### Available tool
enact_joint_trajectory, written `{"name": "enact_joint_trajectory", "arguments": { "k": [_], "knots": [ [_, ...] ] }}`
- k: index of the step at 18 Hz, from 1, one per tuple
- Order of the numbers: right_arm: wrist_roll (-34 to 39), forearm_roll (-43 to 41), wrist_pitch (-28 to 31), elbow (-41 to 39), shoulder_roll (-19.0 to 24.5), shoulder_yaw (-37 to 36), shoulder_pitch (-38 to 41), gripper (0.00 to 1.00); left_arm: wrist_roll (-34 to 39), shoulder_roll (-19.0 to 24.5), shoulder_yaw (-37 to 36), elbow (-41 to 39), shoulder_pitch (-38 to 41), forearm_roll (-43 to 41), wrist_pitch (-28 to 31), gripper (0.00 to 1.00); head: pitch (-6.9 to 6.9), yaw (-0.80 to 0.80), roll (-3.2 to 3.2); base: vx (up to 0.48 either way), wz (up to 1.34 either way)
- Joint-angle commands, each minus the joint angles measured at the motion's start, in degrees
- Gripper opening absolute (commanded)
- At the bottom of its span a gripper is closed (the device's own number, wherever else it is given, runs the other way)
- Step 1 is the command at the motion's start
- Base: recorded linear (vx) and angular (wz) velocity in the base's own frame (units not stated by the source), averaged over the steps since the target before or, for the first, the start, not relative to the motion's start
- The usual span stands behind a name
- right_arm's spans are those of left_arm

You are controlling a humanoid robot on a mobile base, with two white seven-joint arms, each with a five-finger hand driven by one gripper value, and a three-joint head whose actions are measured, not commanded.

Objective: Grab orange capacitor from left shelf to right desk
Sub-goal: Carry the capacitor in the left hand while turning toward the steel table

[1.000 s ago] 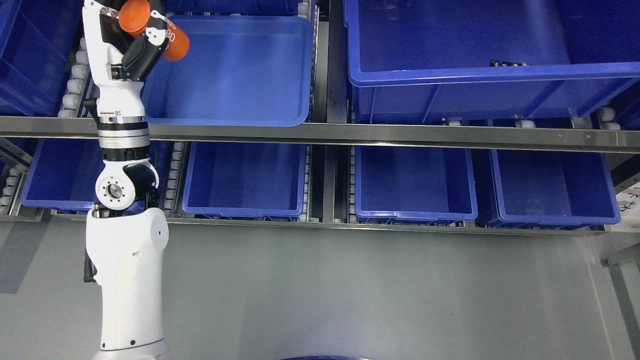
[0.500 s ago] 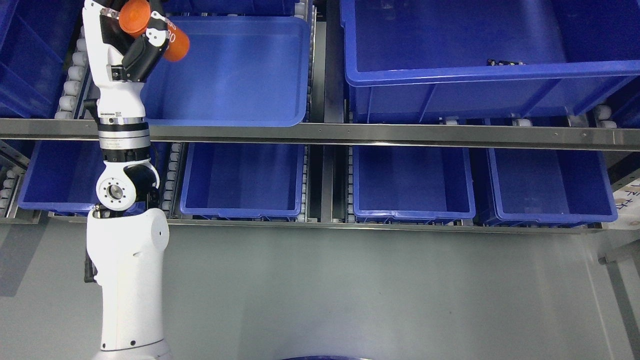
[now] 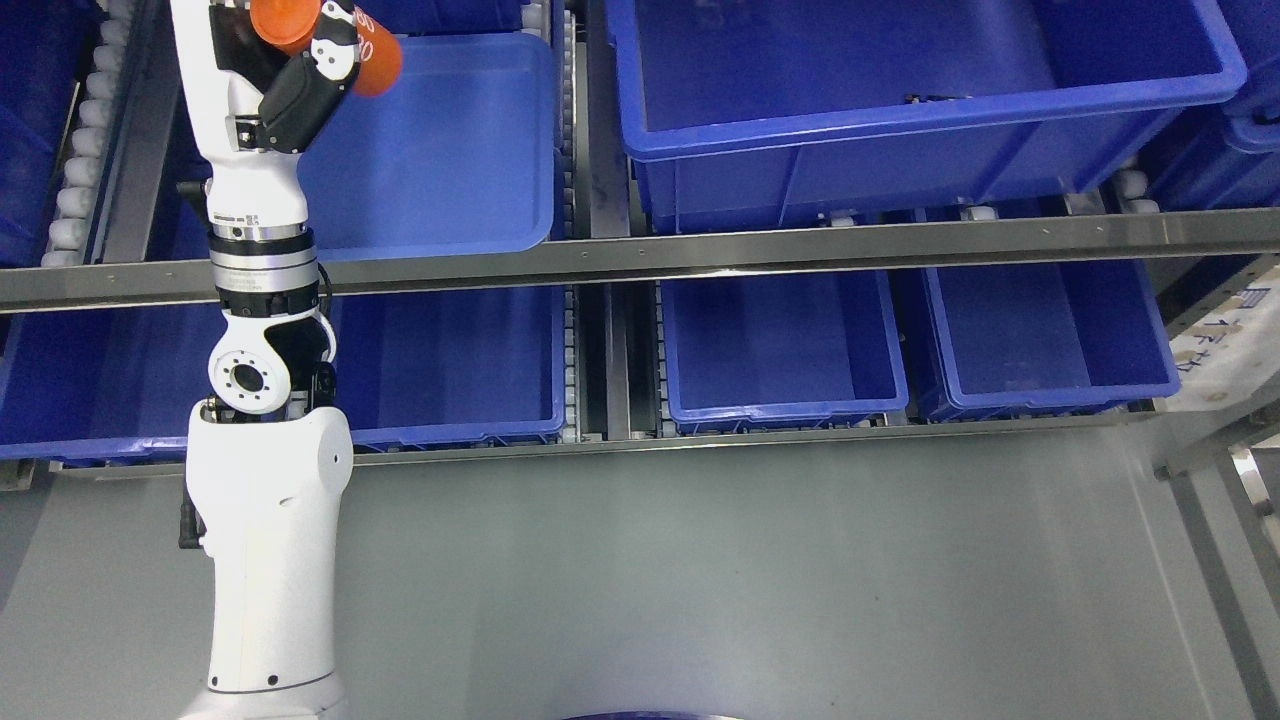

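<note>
Orange capacitor (image 3: 330,40): cylindrical, clamped in left hand (image 3: 270,80) at far left, top edge of view. Long axis tilted, one end pointing far-left, other end near-right toward upper-left blue bin (image 3: 450,150); white print on near-right end, not legible. Fingers (image 3: 300,95) curled round body, thumb side dark. Held above bin's left rim, no contact w/ bin seen. Left arm (image 3: 265,520) upright from near edge, crossing steel shelf rail (image 3: 800,250). Lower bins (image 3: 780,350) beneath rail.
</note>
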Motion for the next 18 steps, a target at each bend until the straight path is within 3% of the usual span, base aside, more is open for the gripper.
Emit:
{"name": "enact_joint_trajectory", "arguments": {
  "k": [1,13,18],
  "knots": [
    [-0.01,0.18,0.07,-1.02,-0.98,-0.7,1.09,1.0,-0.06,1.0,-4.83,-7.14,-1.29,-0.04,-0.12,0.01,0.0,0.0,0.0,-0.012,-0.28],
    [-0.01,0.18,-0.01,-1.02,-0.98,-0.7,1.09,1.0,0.38,1.0,-12.12,-8.2,3.1,0.04,-1.88,0.01,0.0,0.0,0.0,0.011,-0.52],
    [-0.01,0.18,-0.01,-1.02,-0.98,-0.7,1.09,1.0,0.12,1.0,-19.66,-8.2,2.75,0.04,-2.75,0.01,0.0,0.0,0.0,0.005,-0.16]
  ]
}}
